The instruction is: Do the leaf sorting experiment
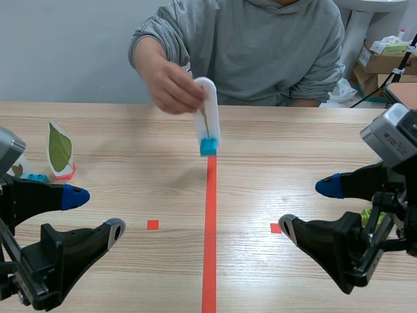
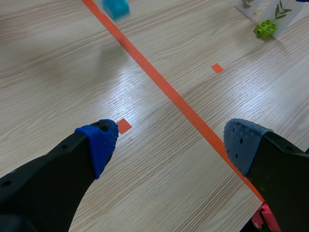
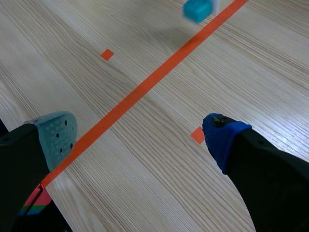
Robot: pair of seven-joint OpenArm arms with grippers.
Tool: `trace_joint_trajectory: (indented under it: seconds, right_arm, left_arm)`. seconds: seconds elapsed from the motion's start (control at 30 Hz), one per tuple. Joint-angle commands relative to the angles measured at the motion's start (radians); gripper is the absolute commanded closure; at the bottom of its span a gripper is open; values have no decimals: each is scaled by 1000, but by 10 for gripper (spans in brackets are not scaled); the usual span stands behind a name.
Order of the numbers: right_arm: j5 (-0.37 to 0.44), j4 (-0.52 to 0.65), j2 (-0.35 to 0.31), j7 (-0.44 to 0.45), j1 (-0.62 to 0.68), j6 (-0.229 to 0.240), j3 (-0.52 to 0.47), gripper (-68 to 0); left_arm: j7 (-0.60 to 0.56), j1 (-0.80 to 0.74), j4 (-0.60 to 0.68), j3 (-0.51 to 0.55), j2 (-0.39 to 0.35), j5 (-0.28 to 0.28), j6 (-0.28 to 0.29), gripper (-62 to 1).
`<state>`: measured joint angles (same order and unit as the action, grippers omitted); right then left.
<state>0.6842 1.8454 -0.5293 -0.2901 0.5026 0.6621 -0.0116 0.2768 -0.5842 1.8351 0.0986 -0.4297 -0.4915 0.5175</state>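
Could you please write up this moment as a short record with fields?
person's hand: holds a white leaf card upright by its top, across the table
card base: blue block, at the far end of the centre tape line; contact with the table unclear
left gripper: part open, empty, raised well above the table
right gripper: open, empty, raised well above the table
other cards: a green-leaf card in a red base beside the left arm; a green block with a card near the right arm
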Motion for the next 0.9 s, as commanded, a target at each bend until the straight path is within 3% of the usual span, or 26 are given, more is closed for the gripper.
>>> trace_joint_trajectory:
  seconds: [0.0,0.87]
  right_arm:
    - [30,15,-14,19,-4,-3,-16,-531]
    - [43,15,-14,23,-4,-3,-23,-531]
  left_arm:
    - [-14,5,10,5,2,-14,1,-478]
    - [-14,5,10,5,2,-14,2,-478]
